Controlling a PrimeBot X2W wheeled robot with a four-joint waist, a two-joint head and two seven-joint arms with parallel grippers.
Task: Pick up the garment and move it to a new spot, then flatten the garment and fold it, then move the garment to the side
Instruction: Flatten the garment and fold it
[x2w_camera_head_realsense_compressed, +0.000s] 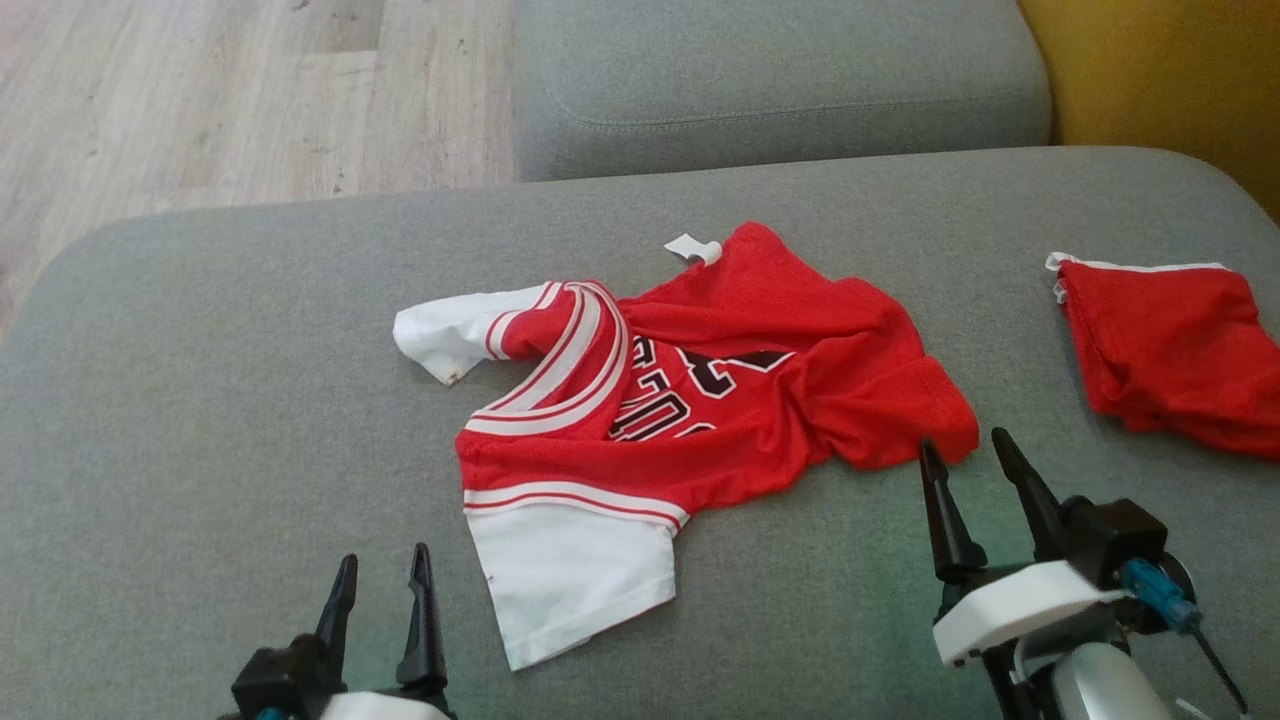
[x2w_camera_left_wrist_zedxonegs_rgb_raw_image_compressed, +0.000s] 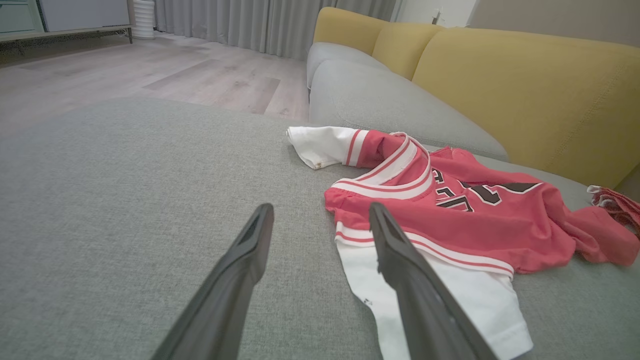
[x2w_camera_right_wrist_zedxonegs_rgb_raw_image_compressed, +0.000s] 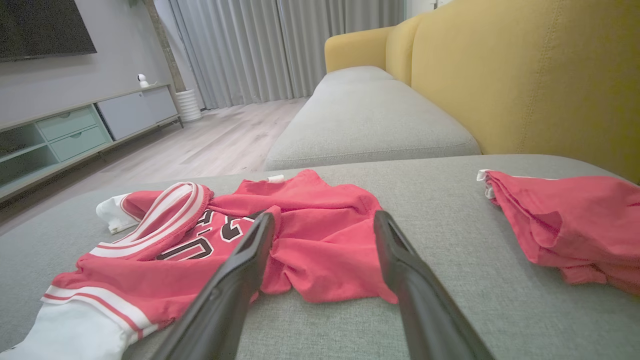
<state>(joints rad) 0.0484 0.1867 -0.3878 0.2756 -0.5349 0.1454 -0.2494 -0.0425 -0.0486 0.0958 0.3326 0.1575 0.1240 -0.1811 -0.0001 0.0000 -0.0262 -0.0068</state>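
Dark fingers of the right pincer (x2w_camera_head_realsense_compressed: 962, 440) stand wide apart with nothing between them. Their tips are at the near edge of the jersey (x2w_camera_head_realsense_compressed: 720, 400), where a bunched red fold ends. I cannot tell whether the left tip touches the cloth. Ahead and to the left of this pincer the jersey lies crumpled on the grey sofa seat (x2w_camera_head_realsense_compressed: 200, 400), with black white-edged numerals showing partly among the folds. A small white tag (x2w_camera_head_realsense_compressed: 692, 247) sticks out at its far edge. Off to the right of this pincer, well apart from the jersey, lies a plain red cloth (x2w_camera_head_realsense_compressed: 1170, 340) with a thin white edge, also rumpled.

The left pincer (x2w_camera_head_realsense_compressed: 384, 553) is likewise spread and empty over bare grey fabric. Just to its right lies the jersey's near white sleeve (x2w_camera_head_realsense_compressed: 570, 580), flat below a band of red-and-white stripes. In the left wrist view the right finger crosses in front of that sleeve, and contact cannot be judged. Farther ahead the striped collar curls up, and beyond it the other white sleeve (x2w_camera_head_realsense_compressed: 445, 335) points away to the left.

Past the jersey sits a second grey cushion (x2w_camera_head_realsense_compressed: 770, 80). A yellow backrest (x2w_camera_head_realsense_compressed: 1150, 70) stands to the far right and a pale wooden floor (x2w_camera_head_realsense_compressed: 200, 90) lies to the far left.
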